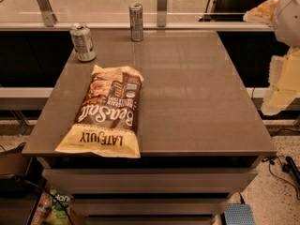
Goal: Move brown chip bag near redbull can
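The brown chip bag [107,110] lies flat on the left front part of the grey table [197,102], its pale yellow "LATE JULY" end at the front edge. The redbull can [136,22], tall and slim, stands upright at the table's back edge, well beyond the bag. My arm shows at the right edge of the view, off the table's right side. Its pale lower part, which I take for the gripper [281,83], hangs far from both the bag and the can and holds nothing that I can see.
A shorter, wider silver can [83,42] with a pale greenish label stands at the back left corner, just beyond the bag's far end. A glass rail with metal posts [162,6] runs behind the table. Cables [281,168] lie on the floor at right.
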